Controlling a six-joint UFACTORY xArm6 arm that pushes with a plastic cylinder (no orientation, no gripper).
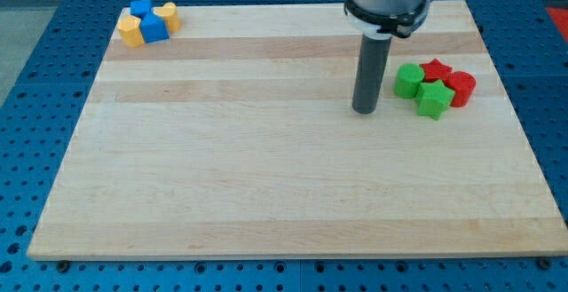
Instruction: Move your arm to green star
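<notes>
The green star (433, 98) lies on the wooden board (266, 177) at the view's right, at the bottom of a tight cluster. A green cylinder (408, 81) touches it at upper left, a red star (436, 68) sits above it and a red cylinder (461, 88) is on its right. My tip (363, 110) rests on the board to the left of the green star, a clear gap away, and just below-left of the green cylinder.
A second cluster sits at the board's top left corner: a blue cube (153, 28), another blue block (140, 9), a yellow block (131, 32) and another yellow block (169, 14). A blue pegboard table (35, 79) surrounds the board.
</notes>
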